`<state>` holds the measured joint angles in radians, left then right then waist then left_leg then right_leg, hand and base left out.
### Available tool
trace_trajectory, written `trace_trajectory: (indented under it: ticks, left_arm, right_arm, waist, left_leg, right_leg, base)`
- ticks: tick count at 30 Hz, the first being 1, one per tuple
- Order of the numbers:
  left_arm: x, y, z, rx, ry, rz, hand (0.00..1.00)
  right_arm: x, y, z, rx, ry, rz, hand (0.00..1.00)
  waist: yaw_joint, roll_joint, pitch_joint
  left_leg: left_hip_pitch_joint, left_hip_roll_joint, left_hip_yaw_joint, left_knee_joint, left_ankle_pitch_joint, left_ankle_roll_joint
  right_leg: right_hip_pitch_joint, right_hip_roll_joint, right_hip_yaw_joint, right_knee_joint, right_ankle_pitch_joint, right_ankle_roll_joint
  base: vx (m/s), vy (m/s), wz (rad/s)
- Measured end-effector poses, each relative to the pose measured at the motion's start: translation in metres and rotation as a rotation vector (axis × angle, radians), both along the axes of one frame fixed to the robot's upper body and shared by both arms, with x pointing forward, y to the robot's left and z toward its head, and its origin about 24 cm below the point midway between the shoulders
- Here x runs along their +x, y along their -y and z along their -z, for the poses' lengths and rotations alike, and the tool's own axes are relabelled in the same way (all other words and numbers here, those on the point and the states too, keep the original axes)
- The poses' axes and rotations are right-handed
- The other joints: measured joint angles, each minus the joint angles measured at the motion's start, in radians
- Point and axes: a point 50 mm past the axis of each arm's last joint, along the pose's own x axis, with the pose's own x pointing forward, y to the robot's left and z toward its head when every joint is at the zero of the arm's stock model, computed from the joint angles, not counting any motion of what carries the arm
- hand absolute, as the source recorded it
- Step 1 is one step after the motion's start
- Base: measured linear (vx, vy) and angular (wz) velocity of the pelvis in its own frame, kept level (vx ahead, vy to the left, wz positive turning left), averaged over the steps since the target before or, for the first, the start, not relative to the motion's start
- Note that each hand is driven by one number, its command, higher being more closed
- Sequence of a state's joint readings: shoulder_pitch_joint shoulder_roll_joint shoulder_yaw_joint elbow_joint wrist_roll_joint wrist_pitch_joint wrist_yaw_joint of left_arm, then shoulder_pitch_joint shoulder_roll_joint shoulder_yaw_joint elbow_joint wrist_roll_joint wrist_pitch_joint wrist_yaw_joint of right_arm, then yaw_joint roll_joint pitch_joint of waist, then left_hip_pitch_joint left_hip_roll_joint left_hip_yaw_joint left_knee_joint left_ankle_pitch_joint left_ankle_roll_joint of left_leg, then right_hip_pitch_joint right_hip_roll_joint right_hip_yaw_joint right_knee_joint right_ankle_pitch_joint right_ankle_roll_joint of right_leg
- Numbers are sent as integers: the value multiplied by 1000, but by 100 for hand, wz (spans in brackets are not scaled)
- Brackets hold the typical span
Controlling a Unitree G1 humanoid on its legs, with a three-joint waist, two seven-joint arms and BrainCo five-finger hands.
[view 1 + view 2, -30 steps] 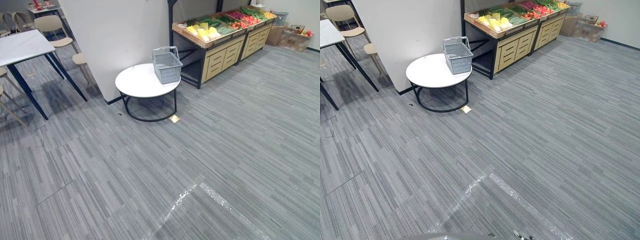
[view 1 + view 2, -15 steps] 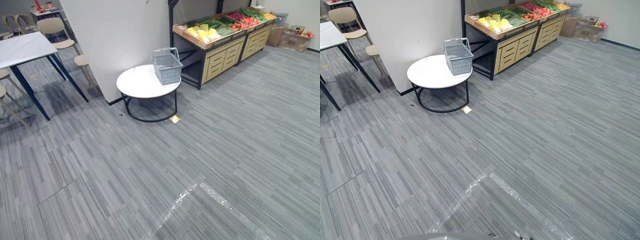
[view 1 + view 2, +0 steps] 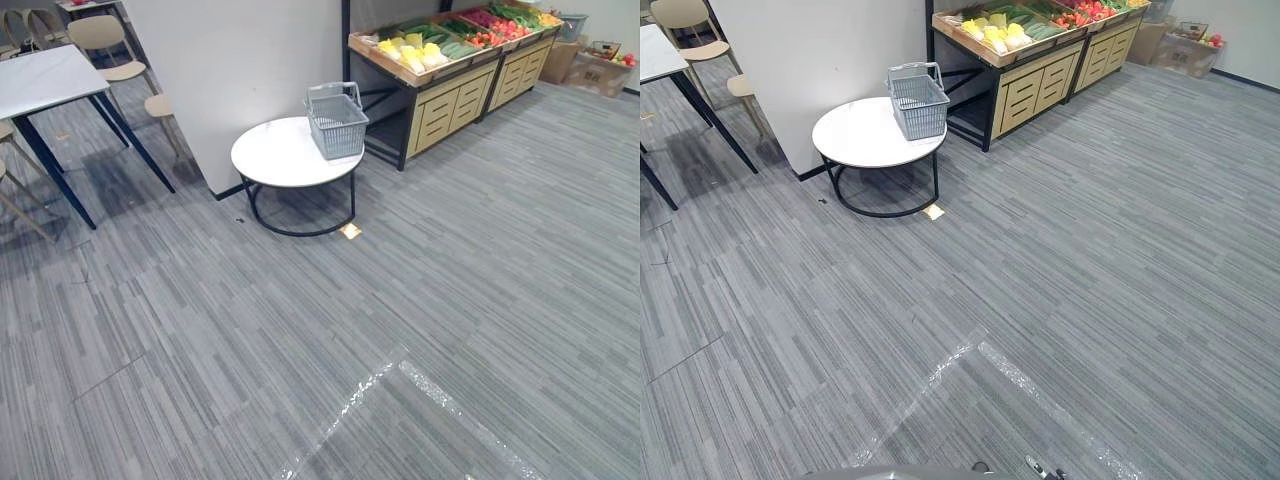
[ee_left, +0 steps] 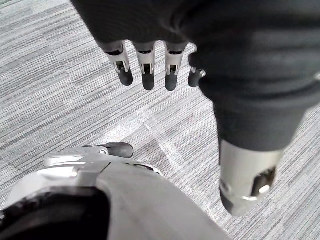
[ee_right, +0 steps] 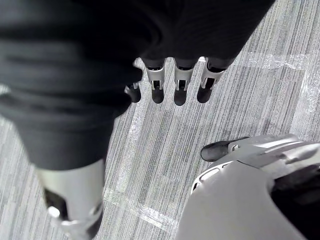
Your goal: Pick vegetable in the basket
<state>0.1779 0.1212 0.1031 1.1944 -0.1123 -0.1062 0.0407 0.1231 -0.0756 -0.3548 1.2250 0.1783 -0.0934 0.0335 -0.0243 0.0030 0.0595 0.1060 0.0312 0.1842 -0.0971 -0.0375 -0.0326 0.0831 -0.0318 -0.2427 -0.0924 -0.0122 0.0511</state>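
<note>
Hanging left hand (image 4: 148,65) and right hand (image 5: 158,82) straight-fingered, empty, presumably with grey lattice plastic basket (image 3: 337,122) on round white table (image 3: 275,158) well apart.

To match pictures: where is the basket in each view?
Left eye view: basket upper middle, on the round table's right edge.
Right eye view: basket upper left, same table.
Left wrist view: left hand over carpet.
Right wrist view: right hand over carpet.
Shared landmark: the table.
</note>
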Motion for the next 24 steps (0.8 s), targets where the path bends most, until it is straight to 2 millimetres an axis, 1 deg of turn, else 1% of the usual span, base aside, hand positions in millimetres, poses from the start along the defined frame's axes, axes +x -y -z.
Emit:
trace_trajectory:
  ticks: [1, 3, 4, 5, 6, 7, 8, 9, 10, 11, 12, 13, 14, 15, 16, 17, 18, 19, 20, 21, 22, 23, 24]
  left_arm:
    - [0, 0, 0, 0, 0, 1, 0]
    - [5, 0, 0, 5, 8, 11, 0]
    - [10, -2, -1, 15, 21, 12, 0]
    - [12, -3, -2, 20, 26, 12, 0]
    - [17, -7, -3, 33, 39, -7, 0]
    - [17, -7, -3, 28, 51, -47, 0]
    - [17, -7, -3, 26, 57, -62, 0]
    - [18, -8, -4, 25, 65, -82, 0]
    - [21, -10, -5, 20, 94, -132, 0]
    - [24, -6, -5, 6, 108, -156, 0]
    - [26, -2, -5, -5, 124, -174, 0]
    - [27, -1, -5, -7, 131, -178, 0]
    - [27, 0, -5, -11, 131, -182, 0]
    - [27, 3, -4, -19, 129, -183, 0]
    - [27, 4, -4, -20, 129, -182, 0]
    - [26, 4, -4, -22, 127, -180, 0]
    - [26, 5, -4, -23, 126, -176, 0]
    - [25, 5, -4, -24, 124, -175, 0]
    - [23, 6, -3, -26, 120, -177, 0]
    - [23, 10, -3, -35, 120, -182, 0]
    - [23, 11, -2, -39, 120, -187, 0]
    - [19, 12, -2, -42, 110, -201, 0]
    - [12, 11, -1, -41, 90, -214, 0]
  right_arm:
    - [1, 1, 0, -3, 2, -3, 0]
    - [15, 1, -2, -6, 35, -17, 0]
    - [20, 0, -3, -5, 53, -14, 0]
    - [22, 0, -3, -7, 59, -20, 0]
    - [27, -2, -4, -11, 79, -37, 0]
    - [28, -1, -5, -17, 84, -49, 0]
    - [27, 0, -5, -24, 85, -63, 0]
    - [28, 0, -6, -29, 90, -78, 0]
    - [27, 2, -6, -35, 86, -92, 0]
    - [26, 4, -6, -41, 80, -100, 0]
    - [21, 6, -6, -43, 68, -95, 0]
    - [19, 5, -5, -42, 64, -96, 0]
    - [19, 5, -5, -41, 65, -97, 0]
    - [24, 8, -7, -50, 75, -102, 0]
    - [26, 11, -7, -56, 78, -104, 0]
    - [30, 11, -8, -57, 89, -108, 0]
    - [32, 10, -8, -56, 94, -110, 0]
    - [34, 10, -9, -56, 97, -111, 0]
    - [35, 11, -9, -60, 103, -112, 0]
    - [36, 14, -11, -71, 111, -116, 0]
    - [36, 16, -11, -77, 112, -117, 0]
    - [39, 18, -12, -81, 116, -120, 0]
    - [39, 13, -11, -68, 118, -121, 0]
  waist:
    - [0, 1, 1]
    - [-2, 2, 14]
    - [-1, -6, 34]
    - [-1, -11, 45]
    - [-1, -24, 71]
    - [1, -24, 74]
    - [3, -20, 75]
    - [6, -21, 80]
    - [1, -15, 94]
    - [4, -6, 105]
    - [18, 6, 121]
    - [27, -3, 126]
    - [30, 3, 125]
    - [29, 17, 128]
    - [30, 20, 128]
    - [32, 21, 128]
    - [35, 21, 128]
    - [36, 23, 128]
    - [39, 30, 132]
    - [52, 44, 131]
    - [59, 52, 128]
    - [68, 65, 127]
    - [74, 46, 120]
  left_leg:
    - [-3, 2, 1, 0, 0, 0]
    - [-30, 9, 11, 1, 1, -10]
    - [-35, 9, 20, 2, 2, -15]
    - [-34, 10, 22, 3, 2, -16]
    - [-60, 17, 21, 86, -41, -28]
    - [-112, 37, 24, 202, -104, -48]
    - [-135, 50, 25, 271, -131, -72]
    - [-184, 67, 27, 402, -143, -87]
    - [-279, 99, 28, 617, -129, -78]
    - [-312, 117, 28, 702, -111, -69]
    - [-350, 139, 27, 829, -58, -76]
    - [-390, 134, 26, 908, -35, -71]
    - [-402, 130, 22, 910, -58, -64]
    - [-425, 118, 20, 853, -94, -61]
    - [-438, 111, 19, 807, -100, -62]
    - [-454, 93, 21, 663, -91, -53]
    - [-463, 85, 17, 511, -56, -42]
    - [-466, 85, 15, 426, -24, -45]
    - [-468, 92, 7, 253, 39, -57]
    - [-482, 113, -10, 152, 63, -66]
    - [-492, 131, -12, 133, 67, -68]
    - [-506, 155, -16, 132, 71, -62]
    - [-505, 141, -26, 190, 184, -39]
  right_leg:
    - [-13, 0, 2, 18, -5, -6]
    - [-94, -8, 12, 141, -57, -15]
    - [-126, -13, 18, 194, -82, -19]
    - [-135, -15, 21, 214, -94, -22]
    - [-140, -23, 22, 247, -133, -26]
    - [-146, -21, 25, 272, -152, -33]
    - [-142, -16, 26, 273, -156, -39]
    - [-129, -13, 23, 268, -160, -46]
    - [-108, -12, 12, 264, -164, -52]
    - [-89, -6, 10, 260, -167, -54]
    - [-43, -4, 12, 249, -176, -53]
    - [-20, -17, 17, 245, -188, -54]
    - [-12, -21, 21, 242, -192, -53]
    - [-3, -27, 30, 228, -193, -51]
    - [-4, -31, 33, 224, -194, -49]
    - [-7, -43, 43, 212, -196, -45]
    - [-5, -50, 54, 198, -201, -38]
    - [-1, -50, 57, 191, -203, -34]
    - [23, -47, 57, 168, -211, -22]
    - [48, -36, 67, 156, -235, 11]
    - [61, -30, 75, 152, -247, 24]
    - [98, -25, 90, 148, -274, 48]
    - [132, -61, 106, 155, -310, 65]
  base:
    - [-81, -12, -14]
    - [-73, -9, -16]
    - [-46, -12, -11]
    - [-32, -45, -3]
    - [-36, -76, -2]
    - [-27, -90, -1]
    - [2, -74, 0]
    - [65, -100, 17]
    - [66, -90, 18]
    - [97, -79, 14]
    - [108, -17, 1]
    - [139, -12, -1]
    - [157, 5, -10]
    - [140, 17, -14]
    - [191, 61, -21]
    - [230, 99, -24]
    - [261, 115, -23]
    - [325, 144, -14]
    - [386, 182, -15]
    - [520, 265, -21]
    - [592, 350, -36]
    - [536, 347, -41]
    - [575, 372, -47]
